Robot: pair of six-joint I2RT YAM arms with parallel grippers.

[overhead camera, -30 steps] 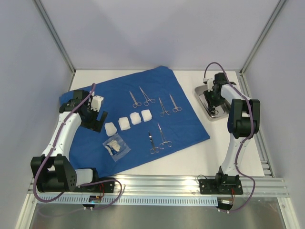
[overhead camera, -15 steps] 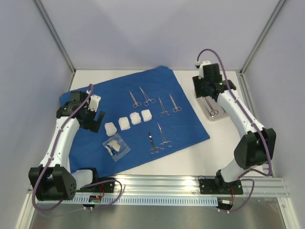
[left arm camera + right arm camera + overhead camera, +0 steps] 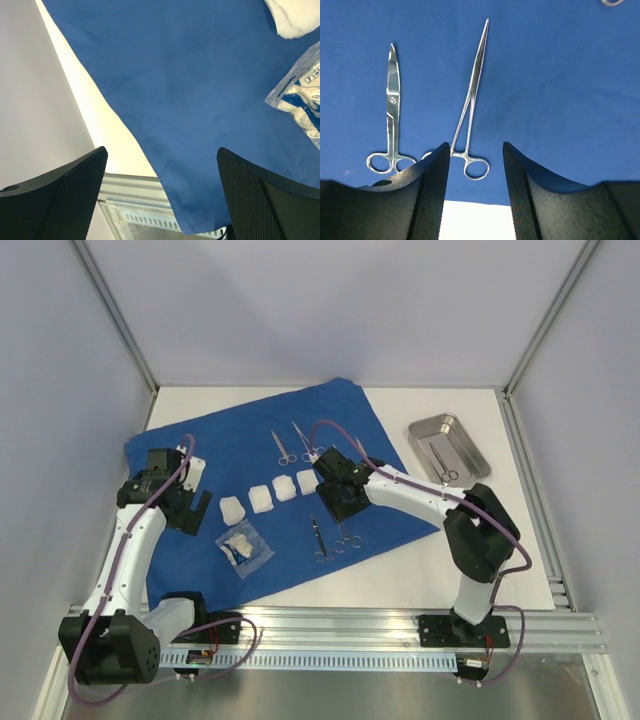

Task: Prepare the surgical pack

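The right fingers stand apart and empty above the drape. The forceps' ring handles lie under the gap between them, and the scissors lie just outside one finger. The left fingers are spread wide over the drape's edge, holding nothing. The tray sits well off to the right fingers' side. Closing too low could pinch cloth and drag the drape, or nudge the scissors; closing too high, the thin forceps could slip free.

gauze cut off at top edge, pouch cut by rt edge, forceps ring behind finger, tray item too small
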